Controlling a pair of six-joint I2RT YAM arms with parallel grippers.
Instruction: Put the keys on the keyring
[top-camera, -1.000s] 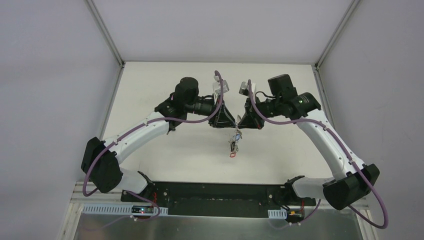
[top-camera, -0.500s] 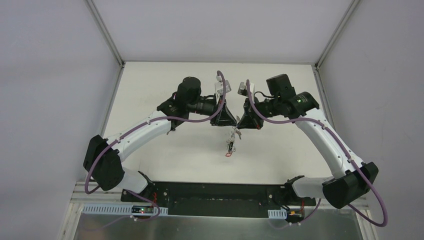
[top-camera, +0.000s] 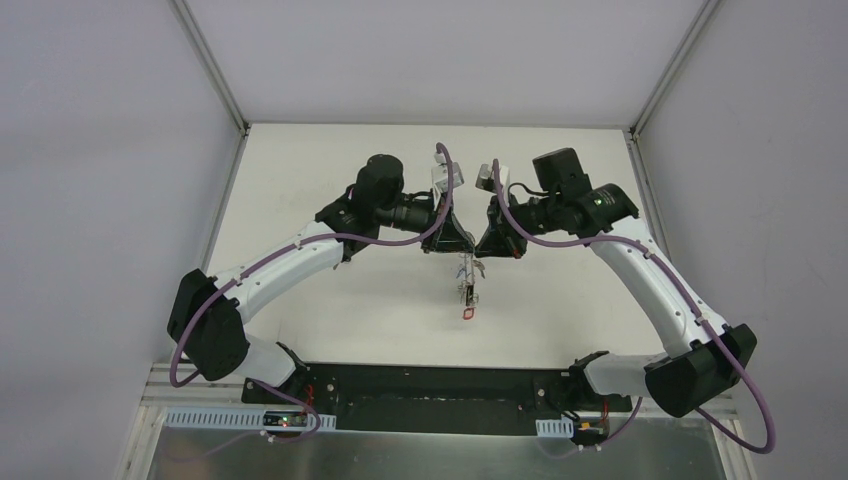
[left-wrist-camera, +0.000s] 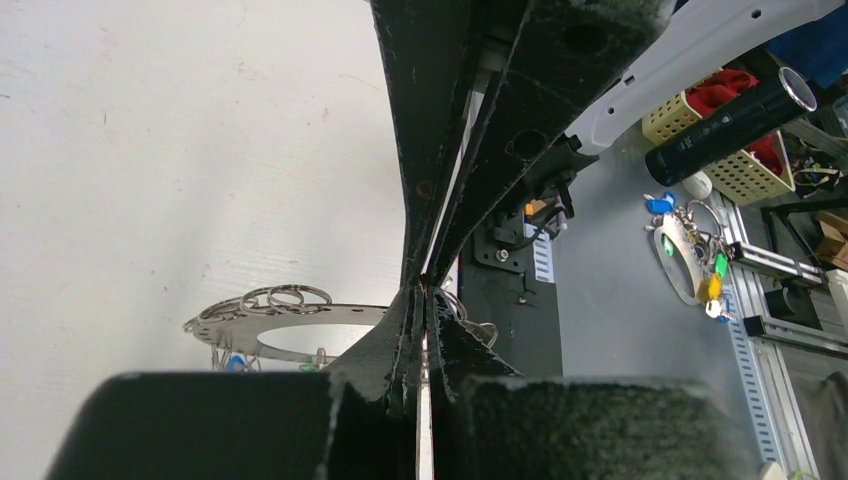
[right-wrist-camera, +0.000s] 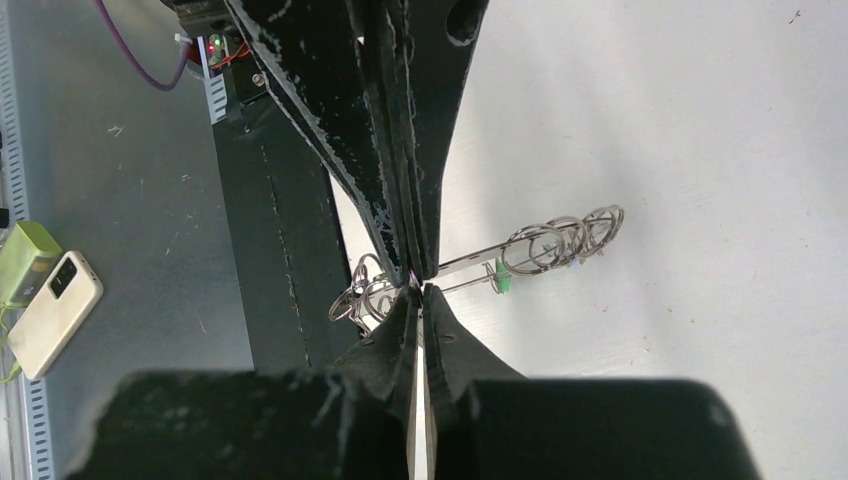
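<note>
The left gripper (top-camera: 466, 247) and right gripper (top-camera: 481, 249) meet tip to tip above the middle of the table (top-camera: 300, 170), about midway between its left and right edges. Each has its jaws pressed fully together on the thin wire of the keyring (right-wrist-camera: 530, 250). The hoop sticks out sideways from the pinch, strung with small rings and a green tag (right-wrist-camera: 502, 285), while a cluster of keys (top-camera: 467, 288) dangles below the fingertips, clear of the tabletop, with a red tag (top-camera: 468, 313) lowest.
</note>
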